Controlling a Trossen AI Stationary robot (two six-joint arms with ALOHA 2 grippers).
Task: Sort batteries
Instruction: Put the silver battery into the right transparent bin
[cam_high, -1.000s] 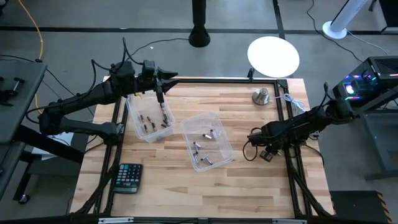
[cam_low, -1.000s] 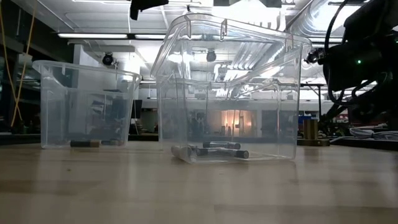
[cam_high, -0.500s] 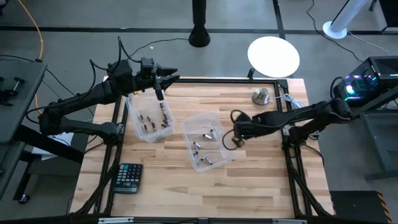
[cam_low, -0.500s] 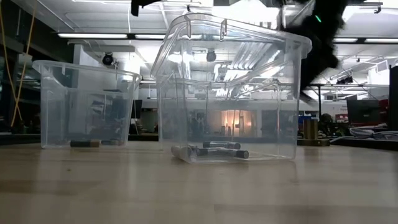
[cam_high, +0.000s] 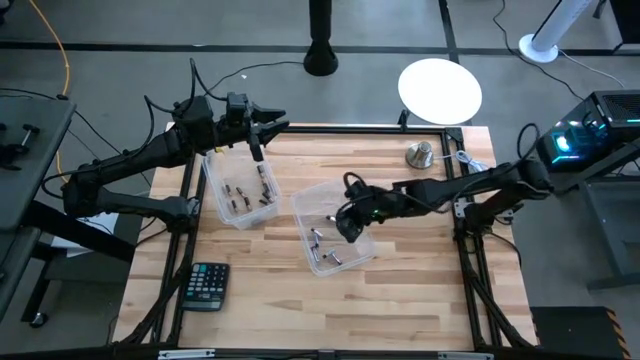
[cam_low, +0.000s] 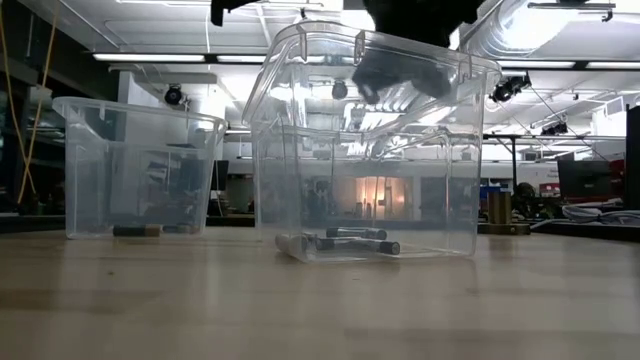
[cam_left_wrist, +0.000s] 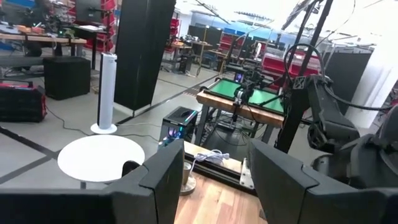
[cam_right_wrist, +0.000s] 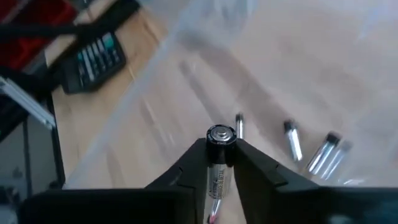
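Clear bin (cam_high: 362, 240): right gripper (cam_high: 346, 224) inside rim, clamping battery (cam_right_wrist: 219, 169).

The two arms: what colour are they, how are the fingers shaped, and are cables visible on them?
Both arms are black. Loose black cables loop along the left arm and the right arm. The right gripper has two dark wedge-shaped fingers; the left gripper has broad flat dark ones.

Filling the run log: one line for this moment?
right pincer: shut on small silvery cylindrical battery, above near clear plastic bin | left pincer: open, above far bin
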